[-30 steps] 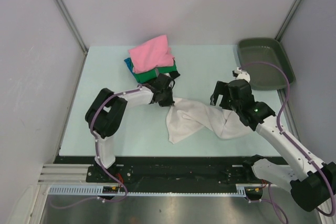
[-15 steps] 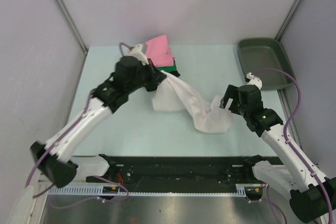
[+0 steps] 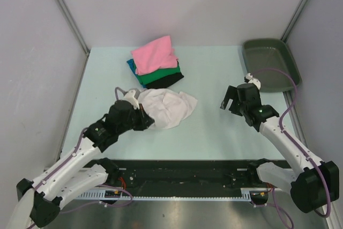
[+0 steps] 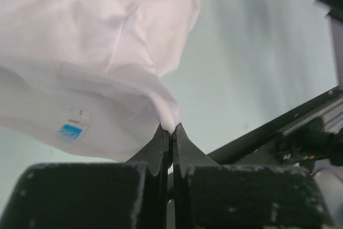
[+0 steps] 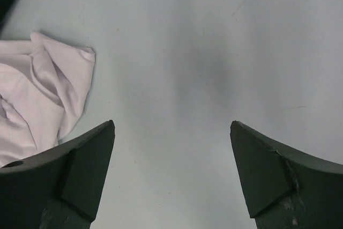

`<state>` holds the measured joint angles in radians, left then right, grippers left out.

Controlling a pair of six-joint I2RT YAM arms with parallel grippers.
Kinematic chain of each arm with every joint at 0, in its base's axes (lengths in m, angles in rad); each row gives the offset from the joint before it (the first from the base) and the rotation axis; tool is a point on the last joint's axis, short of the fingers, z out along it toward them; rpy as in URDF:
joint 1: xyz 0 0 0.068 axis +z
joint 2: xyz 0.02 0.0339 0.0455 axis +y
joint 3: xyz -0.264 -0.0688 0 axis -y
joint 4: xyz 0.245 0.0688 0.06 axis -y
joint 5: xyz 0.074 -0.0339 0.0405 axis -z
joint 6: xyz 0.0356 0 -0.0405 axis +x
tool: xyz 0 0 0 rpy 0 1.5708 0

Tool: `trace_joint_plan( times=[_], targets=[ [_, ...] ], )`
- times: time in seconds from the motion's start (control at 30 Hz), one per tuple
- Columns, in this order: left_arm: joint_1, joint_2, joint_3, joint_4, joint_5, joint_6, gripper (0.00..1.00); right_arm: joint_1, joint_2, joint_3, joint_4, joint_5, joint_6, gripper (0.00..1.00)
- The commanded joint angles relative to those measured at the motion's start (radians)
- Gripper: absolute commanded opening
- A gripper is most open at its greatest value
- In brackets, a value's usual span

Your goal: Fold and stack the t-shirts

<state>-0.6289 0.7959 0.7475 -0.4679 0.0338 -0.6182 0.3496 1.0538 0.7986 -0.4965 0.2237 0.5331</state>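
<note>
A crumpled white t-shirt [image 3: 167, 107] lies bunched near the middle of the table, left of centre. My left gripper [image 3: 143, 117] is shut on its near-left edge; in the left wrist view the jaws pinch a fold of the white t-shirt [image 4: 107, 68] at the left gripper's tips [image 4: 170, 128]. Behind it sits a stack of folded t-shirts: pink [image 3: 154, 53] on top, then green, teal-blue [image 3: 130, 64] and black [image 3: 165, 81]. My right gripper [image 3: 228, 102] hovers open over bare table to the right, apart from the white t-shirt [image 5: 37, 95]; nothing lies between the right gripper's fingers [image 5: 172, 127].
A dark grey-green plastic tray [image 3: 269, 64] stands at the back right corner. Grey walls close in the table on three sides. A black rail [image 3: 177, 169] runs along the near edge between the arm bases.
The left arm has swung back toward the near left, dragging the white t-shirt into a bunched heap left of centre. The right gripper stays open and has shifted slightly lower.
</note>
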Motion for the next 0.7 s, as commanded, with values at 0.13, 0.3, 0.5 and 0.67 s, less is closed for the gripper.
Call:
trace_joint_plan(
  times=[0.13,0.3,0.5,0.67],
  targets=[
    [-0.347,0.139,-0.105,0.272,-0.031,-0.196,0.0,0.008,0.023,0.02,0.078,-0.024,0.027,0.93],
    [-0.587,0.649,0.268,0.445,0.0,-0.172,0.0,0.002,0.006,0.047,0.032,0.028,0.01,0.93],
    [-0.739,1.108,0.82,0.373,0.076,-0.087,0.0,-0.089,-0.073,0.071,-0.073,0.091,-0.038,0.95],
    [-0.733,1.237,0.916,0.37,0.126,-0.059,0.56,-0.143,-0.135,0.071,-0.126,0.15,-0.059,0.97]
  ],
)
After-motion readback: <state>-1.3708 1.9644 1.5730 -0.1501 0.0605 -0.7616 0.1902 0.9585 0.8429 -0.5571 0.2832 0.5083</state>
